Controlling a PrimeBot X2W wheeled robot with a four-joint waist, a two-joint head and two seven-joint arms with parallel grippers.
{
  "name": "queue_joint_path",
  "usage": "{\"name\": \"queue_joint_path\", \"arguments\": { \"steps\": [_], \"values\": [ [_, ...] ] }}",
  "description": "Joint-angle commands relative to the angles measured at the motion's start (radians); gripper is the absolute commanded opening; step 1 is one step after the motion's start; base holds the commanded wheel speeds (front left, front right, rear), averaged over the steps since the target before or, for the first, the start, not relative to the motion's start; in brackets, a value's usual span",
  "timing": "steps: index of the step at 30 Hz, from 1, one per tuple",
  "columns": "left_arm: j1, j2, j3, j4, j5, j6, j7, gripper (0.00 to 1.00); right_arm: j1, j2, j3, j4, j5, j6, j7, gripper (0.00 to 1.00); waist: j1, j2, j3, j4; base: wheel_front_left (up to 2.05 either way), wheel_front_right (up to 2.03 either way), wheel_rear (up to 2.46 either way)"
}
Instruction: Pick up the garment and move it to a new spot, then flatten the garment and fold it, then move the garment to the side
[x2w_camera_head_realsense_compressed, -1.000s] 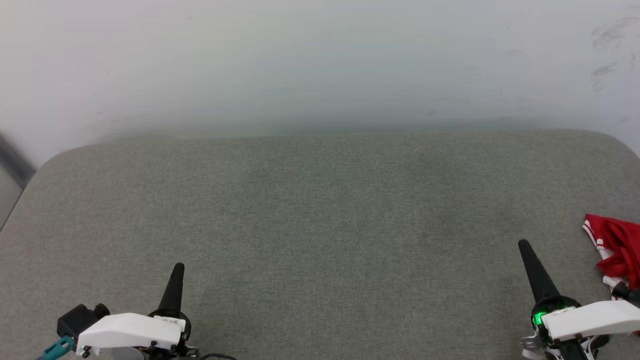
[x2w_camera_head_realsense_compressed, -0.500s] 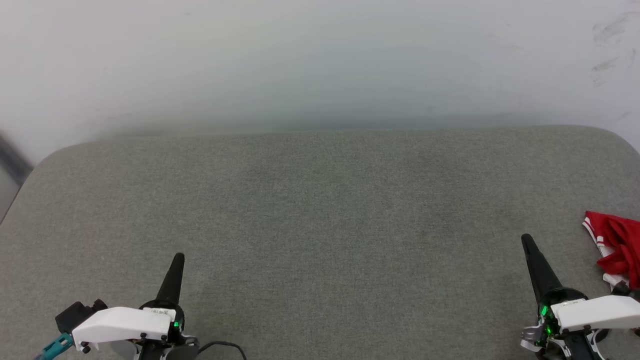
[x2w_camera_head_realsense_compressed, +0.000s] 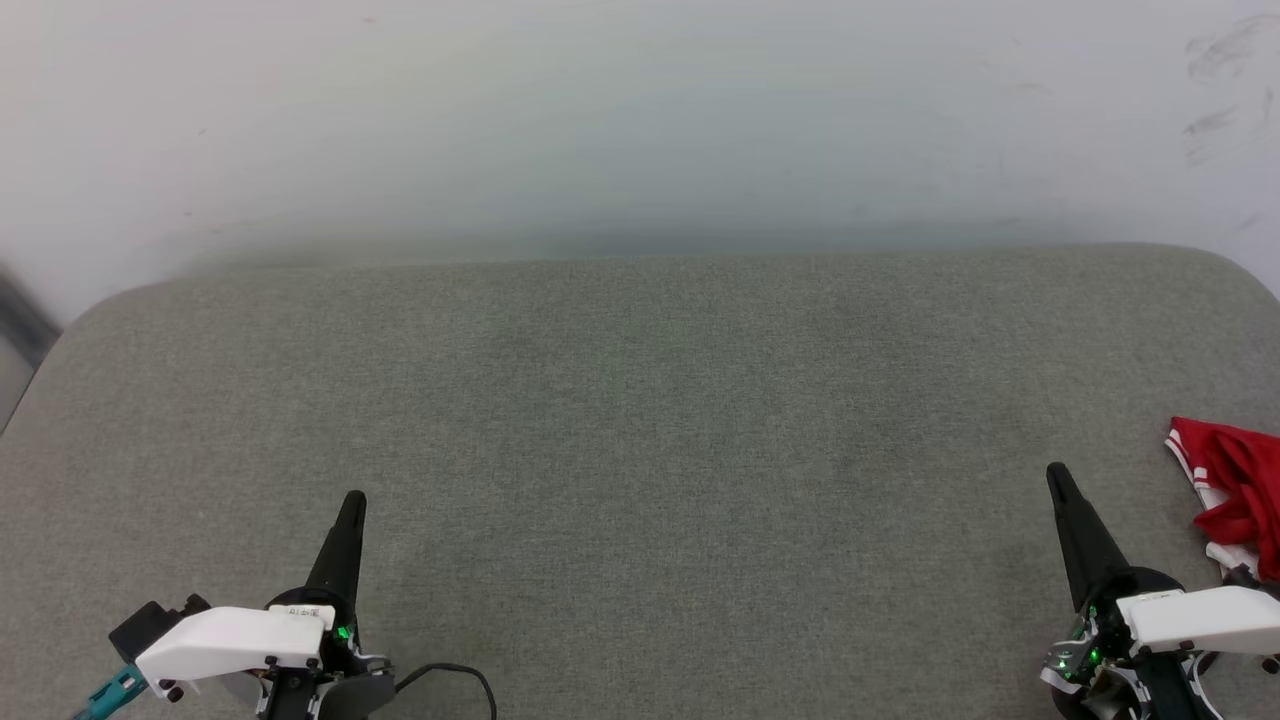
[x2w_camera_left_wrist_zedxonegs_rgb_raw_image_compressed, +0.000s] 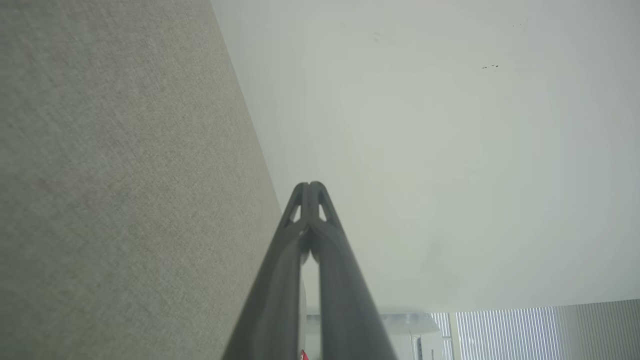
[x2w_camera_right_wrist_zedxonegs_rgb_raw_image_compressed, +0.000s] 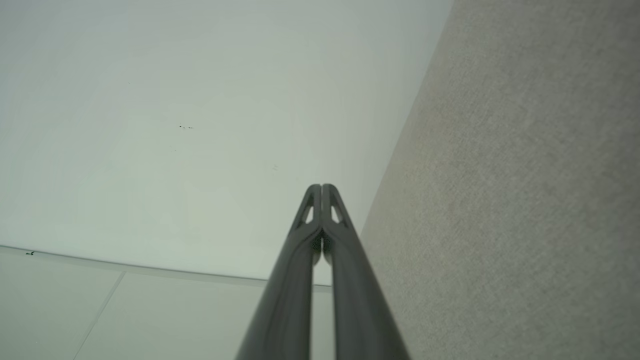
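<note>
Head view: the garment (x2w_camera_head_realsense_compressed: 1235, 490) lies bunched at the tabletop's (x2w_camera_head_realsense_compressed: 640, 420) right edge: awaiting pickup or already set aside, I judge. Left wrist view: left hand (x2w_camera_left_wrist_zedxonegs_rgb_raw_image_compressed: 310, 186) pressed together, empty. Right wrist view: right hand (x2w_camera_right_wrist_zedxonegs_rgb_raw_image_compressed: 321, 187) likewise

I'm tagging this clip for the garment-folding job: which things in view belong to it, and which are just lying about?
Job: red garment crumpled at the right edge; grey fabric surface; left gripper and right gripper, jaws shut.
Lying about: black cable near the left gripper; white wall; slatted blinds.
</note>
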Motion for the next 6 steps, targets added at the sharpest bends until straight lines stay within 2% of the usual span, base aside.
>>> {"name": "queue_joint_path", "arguments": {
  "steps": [1,6],
  "values": [
    [-0.019,-0.001,0.004,-0.001,-0.017,-0.008,0.005,0.00,-0.024,-0.001,-0.003,0.004,0.020,0.000,0.001,0.00,0.0000,-0.0001,0.001,0.000,0.00,0.00,0.00],
    [-0.025,-0.005,0.012,0.002,-0.065,-0.015,0.019,0.00,-0.032,0.000,-0.006,0.022,0.070,0.000,0.003,0.00,0.0000,-0.0001,0.005,-0.002,0.00,0.00,0.00]
  ]
}}
